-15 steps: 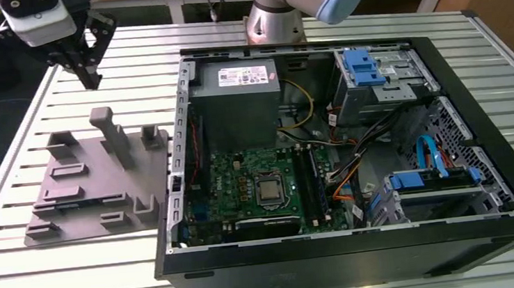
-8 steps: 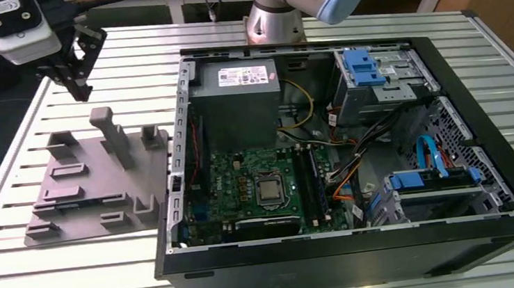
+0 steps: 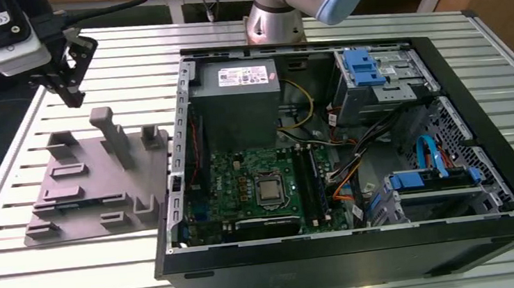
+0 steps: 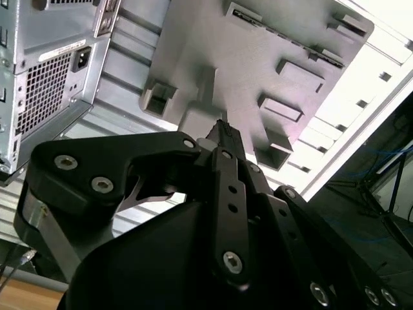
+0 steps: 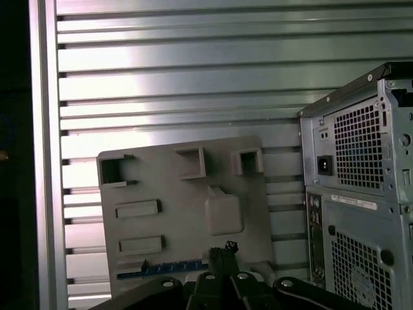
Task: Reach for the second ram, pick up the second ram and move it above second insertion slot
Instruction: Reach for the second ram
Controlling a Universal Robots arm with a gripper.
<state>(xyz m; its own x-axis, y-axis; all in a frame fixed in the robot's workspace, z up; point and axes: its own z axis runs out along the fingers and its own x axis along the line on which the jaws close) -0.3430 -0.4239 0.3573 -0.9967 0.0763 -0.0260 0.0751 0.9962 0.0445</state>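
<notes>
The second ram (image 5: 171,267) is a thin bluish strip lying in a holder across the grey fixture plate (image 3: 93,190). My gripper (image 3: 73,98) hangs above the table at the exterior view's upper left, beyond the plate's far edge and well apart from the ram. Both wrist views show its black fingers (image 4: 222,132) closed to a point with nothing between them. In the first wrist view the fingertips (image 5: 222,250) appear just below the plate's raised block. The long memory slots (image 3: 309,178) run beside the processor on the green motherboard (image 3: 241,180).
An open black computer case (image 3: 341,248) lies on the slatted metal table (image 3: 83,285) at the exterior view's right, with its grey power supply (image 3: 234,97) and blue drive brackets (image 3: 362,65). A tall grey post (image 3: 112,136) stands up from the fixture plate. The arm's base (image 3: 274,17) is behind the case.
</notes>
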